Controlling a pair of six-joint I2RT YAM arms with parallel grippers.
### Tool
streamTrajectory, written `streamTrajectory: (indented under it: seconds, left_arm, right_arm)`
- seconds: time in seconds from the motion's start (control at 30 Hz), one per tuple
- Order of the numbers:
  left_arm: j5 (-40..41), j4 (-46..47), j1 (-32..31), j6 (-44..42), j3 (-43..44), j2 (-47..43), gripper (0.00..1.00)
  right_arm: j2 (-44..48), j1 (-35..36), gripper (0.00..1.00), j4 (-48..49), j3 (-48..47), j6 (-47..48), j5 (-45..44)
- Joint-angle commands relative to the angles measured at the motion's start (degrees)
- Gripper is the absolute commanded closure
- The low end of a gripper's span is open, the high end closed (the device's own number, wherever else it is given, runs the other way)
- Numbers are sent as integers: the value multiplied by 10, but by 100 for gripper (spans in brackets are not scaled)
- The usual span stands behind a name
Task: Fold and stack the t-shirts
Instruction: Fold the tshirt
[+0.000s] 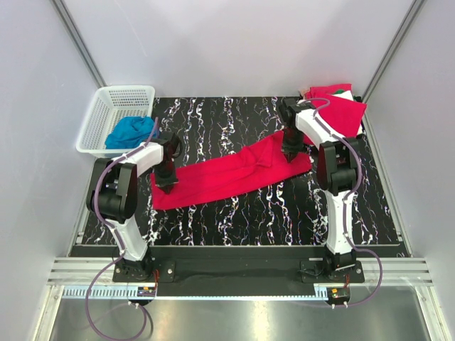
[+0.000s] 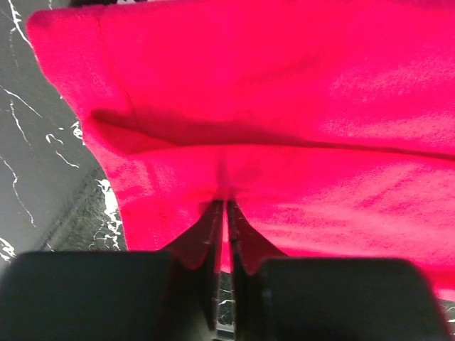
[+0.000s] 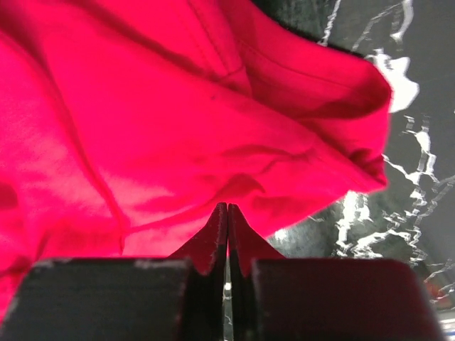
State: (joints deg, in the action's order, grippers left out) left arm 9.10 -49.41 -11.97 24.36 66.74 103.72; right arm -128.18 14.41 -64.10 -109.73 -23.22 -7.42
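Observation:
A red t-shirt (image 1: pixel 234 174) lies on the black marbled table (image 1: pixel 234 220) as a long folded strip, running from front left to back right. My left gripper (image 1: pixel 168 182) is at the strip's left end. In the left wrist view that gripper (image 2: pixel 225 202) is shut on the t-shirt (image 2: pixel 284 85), with a sliver of red cloth between its jaws. My right gripper (image 1: pixel 289 151) is at the strip's right end. Seen from the right wrist, it (image 3: pixel 227 206) is shut on the t-shirt (image 3: pixel 142 106), and creases run to its tips. More red t-shirts (image 1: pixel 341 110) lie piled at the back right, one showing white and green (image 1: pixel 345 90).
A white plastic basket (image 1: pixel 99 117) holding a blue cloth (image 1: pixel 131 131) stands at the back left corner. Grey walls close in the table on three sides. Both arm bases are bolted along the near edge.

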Motion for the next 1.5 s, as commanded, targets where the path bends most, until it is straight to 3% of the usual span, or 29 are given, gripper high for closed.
streamTrajectory:
  seconds: [0.0,0.37,0.47,0.67,0.77,1.07,1.47]
  left_arm:
    - [20,10,-2,-12,2,-1,100]
    - [-3,-5,-2,-10,-35,-19,100]
    - [-13,-8,-6,-9,-44,-22,100]
    - [-24,-21,-20,-11,-44,-22,100]
    - [-36,-31,-33,-8,-40,-25,100]
    - [-84,-39,-133,9,-14,24,100]
    - [-131,-25,-274,41,3,50,100]
  right_arm:
    - [-32,5,100,9,5,-10,-5]
    - [-108,7,100,2,-55,-6,-3]
    - [-154,11,100,-30,-127,0,0]
    - [-283,17,100,-131,-396,8,18]
    - [-310,17,100,-134,-445,-7,35]
    - [-316,26,100,-102,-432,-15,108]
    - [-341,22,100,-84,-465,-1,113]
